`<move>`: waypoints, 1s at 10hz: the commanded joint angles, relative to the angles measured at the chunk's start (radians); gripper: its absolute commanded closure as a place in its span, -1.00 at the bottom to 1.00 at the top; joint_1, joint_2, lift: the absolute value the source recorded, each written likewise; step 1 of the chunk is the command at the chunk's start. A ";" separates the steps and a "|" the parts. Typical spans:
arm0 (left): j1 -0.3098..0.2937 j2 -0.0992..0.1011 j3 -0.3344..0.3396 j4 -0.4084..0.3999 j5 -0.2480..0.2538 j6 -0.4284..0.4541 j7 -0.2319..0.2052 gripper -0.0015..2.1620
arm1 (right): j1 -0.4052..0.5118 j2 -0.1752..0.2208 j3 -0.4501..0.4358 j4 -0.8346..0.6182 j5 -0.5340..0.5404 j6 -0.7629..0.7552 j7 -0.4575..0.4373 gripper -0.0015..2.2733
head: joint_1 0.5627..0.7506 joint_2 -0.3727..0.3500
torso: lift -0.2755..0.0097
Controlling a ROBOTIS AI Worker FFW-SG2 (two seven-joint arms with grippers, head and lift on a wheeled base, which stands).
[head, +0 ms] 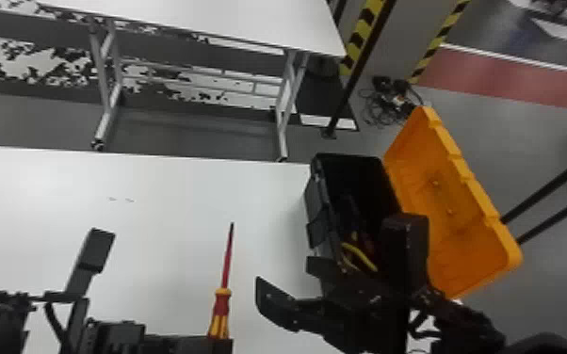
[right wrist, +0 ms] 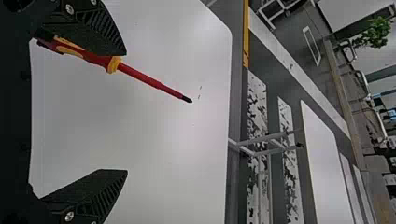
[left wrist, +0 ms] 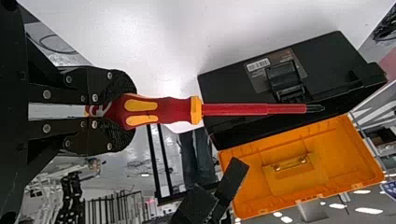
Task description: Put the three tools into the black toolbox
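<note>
"What's in my left gripper (head: 218, 340)?"

"The screwdriver (head: 222, 303) — pinched by the end of its red and yellow handle. I see its shaft pointing away from me, above the table (head: 146, 245), left of the toolbox (head: 316, 207)."

"And my right gripper (head: 291, 283)?"

"Spread wide, nothing between its fingers. I have it beside the toolbox's near end, its arm partly blocking my head view of the box."

"Anything inside?"

"Yellow handles (head: 360, 256), down in the near part. What else is in there, I can't make out. The orange lid (head: 452, 207) hangs open on the right — another table (head: 202, 19) stands beyond ours."
</note>
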 commanded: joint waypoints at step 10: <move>0.086 0.004 -0.130 -0.097 -0.072 0.004 0.039 0.75 | -0.101 0.024 -0.038 0.011 -0.156 0.282 0.003 -0.91 | 0.41 -0.94 | 0.57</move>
